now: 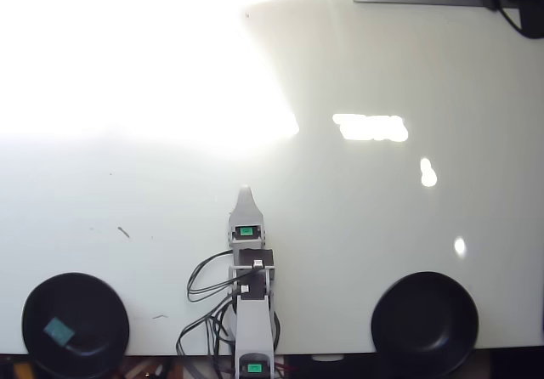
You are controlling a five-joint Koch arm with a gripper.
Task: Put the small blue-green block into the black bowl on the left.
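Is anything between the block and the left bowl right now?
Nothing visible does: the blue-green block already lies inside the left black bowl. The gripper is out over the bare table, away from it.

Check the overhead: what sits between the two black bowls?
The arm with its looped cables sits between the left bowl, which holds the block, and the right bowl. Otherwise the table is bare.

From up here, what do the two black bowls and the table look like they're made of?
Both bowls, the left black bowl and the right black bowl, look like matte dark plastic or ceramic; they show no highlights, so I can't tell which. The table looks like a glossy white laminate, since it mirrors bright lights.
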